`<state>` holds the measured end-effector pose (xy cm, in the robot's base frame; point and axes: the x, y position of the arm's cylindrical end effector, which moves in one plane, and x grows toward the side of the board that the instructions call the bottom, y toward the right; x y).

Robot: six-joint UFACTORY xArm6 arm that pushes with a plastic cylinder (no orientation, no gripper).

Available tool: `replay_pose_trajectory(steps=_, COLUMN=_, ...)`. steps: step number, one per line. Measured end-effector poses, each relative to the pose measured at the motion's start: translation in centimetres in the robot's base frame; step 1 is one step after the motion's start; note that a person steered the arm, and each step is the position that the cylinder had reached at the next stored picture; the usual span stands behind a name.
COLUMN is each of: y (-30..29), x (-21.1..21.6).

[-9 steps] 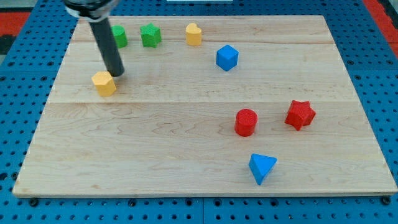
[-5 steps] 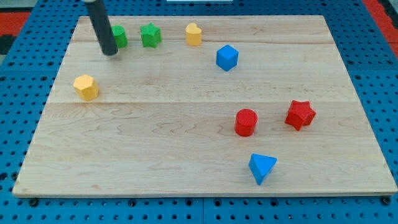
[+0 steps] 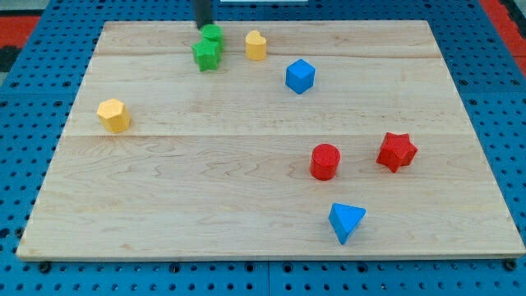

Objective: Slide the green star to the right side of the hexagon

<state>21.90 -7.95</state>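
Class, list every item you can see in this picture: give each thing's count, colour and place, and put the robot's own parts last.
Green star: 1, green, upper left of centre, touching the other green block.
Green block: 1, green, shape unclear, just above the star near the view's top.
Yellow hexagon: 1, yellow, at the view's left.
Yellow block: 1, yellow, rounded top, right of the green pair.
Blue cube: 1, blue, right of centre, upper half.
Red cylinder: 1, red, lower right of centre.
Red star: 1, red, right of the cylinder.
Blue triangle: 1, blue, near the view's bottom.
Wooden board: 1, pale wood, under all the blocks.
My tip: 1, dark rod, at the board's top edge, just above the green block.
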Motion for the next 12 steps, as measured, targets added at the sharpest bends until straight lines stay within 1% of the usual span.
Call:
replay_pose_trajectory(steps=2, y=-1.7, x=10.3)
replay_pose_trajectory(steps=3, y=-2.4, x=14.4)
replay_pose_trajectory(steps=4, y=3.0, x=14.4)
replay_pose_trajectory(steps=5, y=4.6, x=16.9)
replay_pose_trajectory(steps=6, y=4.4, x=18.3)
replay_pose_trajectory(steps=7, y=6.1, x=22.7)
replay_pose_trajectory(steps=8, y=4.3, x=21.7)
replay_pose_trajectory(steps=9, y=4.0, x=21.7)
replay_pose_trajectory(steps=10, y=3.9, x=26.1)
replay_pose_trajectory(steps=11, y=3.1, x=22.9)
replay_pose_trajectory(steps=12, y=3.6, x=20.9)
